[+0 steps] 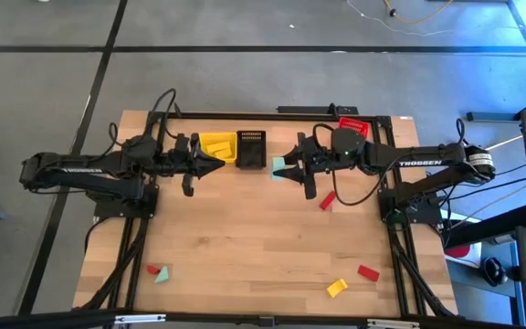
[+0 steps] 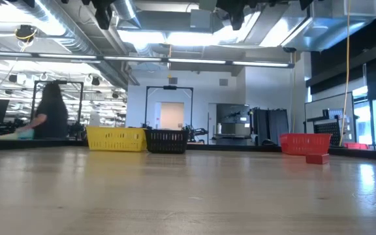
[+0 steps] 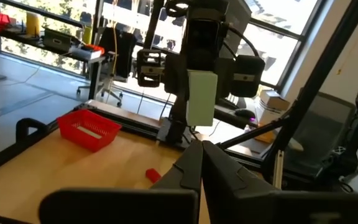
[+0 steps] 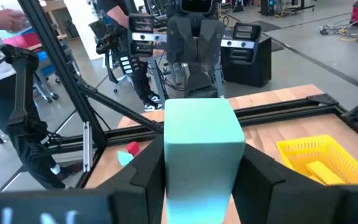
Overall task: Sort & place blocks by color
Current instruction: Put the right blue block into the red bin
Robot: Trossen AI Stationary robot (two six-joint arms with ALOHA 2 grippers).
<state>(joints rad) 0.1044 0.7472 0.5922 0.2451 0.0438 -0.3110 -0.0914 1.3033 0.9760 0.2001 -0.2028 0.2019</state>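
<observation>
My right gripper (image 1: 288, 168) is shut on a pale teal block (image 4: 202, 140) and holds it above the table, just right of the black basket (image 1: 250, 149). My left gripper (image 1: 214, 164) is shut on nothing and points level toward it from beside the yellow basket (image 1: 217, 145). A yellow block (image 4: 324, 169) lies inside that basket. The red basket (image 1: 354, 123) stands at the far right. Flat on the table lie a red block (image 1: 327, 200), a red and a teal piece (image 1: 158, 272), a yellow block (image 1: 336, 288) and another red one (image 1: 367, 271). My right gripper pinches the teal block between its two fingers, one on each of two opposite sides (image 4: 170, 158). The fingers come level from the table's right side. The block sticks out past the fingertips, stands upright (image 3: 201, 98) and hangs clear of the table.
The three baskets stand in a row along the far edge: yellow (image 2: 116, 138), black (image 2: 167, 140) and red (image 2: 304, 142). Bare wood lies across the middle of the table (image 1: 245, 238). A person sits in the room beyond the table, at the left.
</observation>
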